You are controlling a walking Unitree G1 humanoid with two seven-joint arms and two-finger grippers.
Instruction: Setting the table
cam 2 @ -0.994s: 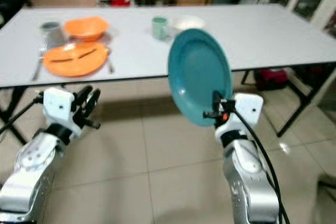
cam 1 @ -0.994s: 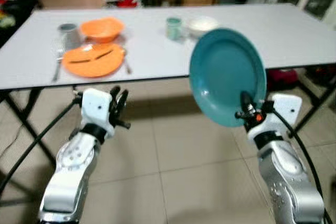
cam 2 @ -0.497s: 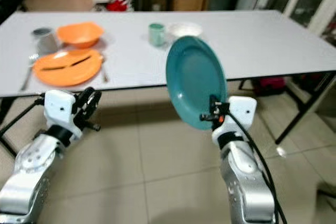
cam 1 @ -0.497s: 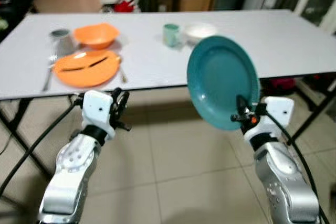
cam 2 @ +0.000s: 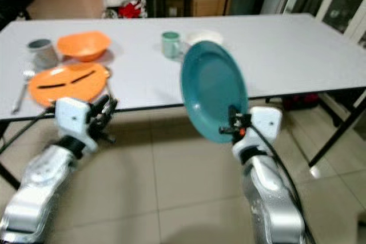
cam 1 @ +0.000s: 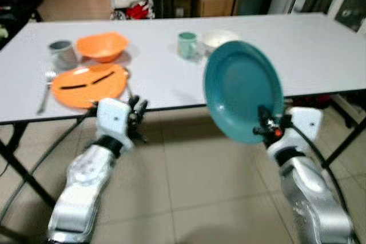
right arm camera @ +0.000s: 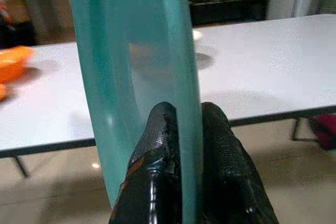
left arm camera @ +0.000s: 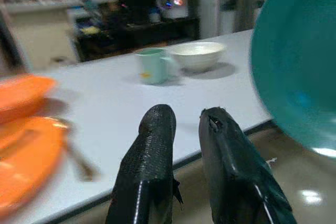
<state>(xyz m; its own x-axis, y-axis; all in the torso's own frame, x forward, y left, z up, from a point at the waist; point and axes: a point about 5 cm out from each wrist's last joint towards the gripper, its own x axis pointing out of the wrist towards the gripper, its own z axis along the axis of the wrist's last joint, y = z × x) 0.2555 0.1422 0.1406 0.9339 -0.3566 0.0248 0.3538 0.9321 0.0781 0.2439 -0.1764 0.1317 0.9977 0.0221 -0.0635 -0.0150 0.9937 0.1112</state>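
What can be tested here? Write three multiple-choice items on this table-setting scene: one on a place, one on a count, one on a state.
1. Where is the pale green mug?
A. On the white table, beside the white bowl
B. On the tiled floor
C. On the flat orange plate

2. How many orange dishes stand on the table?
A. One
B. Two
C. Four

3. How is the round teal plate held?
A. Flat on the table
B. Upside down on the floor
C. Upright on edge, clamped at its lower rim by the right end effector

Answers:
1. A: the mug stands on the tabletop next to the bowl.
2. B: a flat orange plate and an orange bowl behind it.
3. C: the right wrist view shows one black finger on each side of the rim, with the plate in front of the table edge. The left end effector holds nothing.
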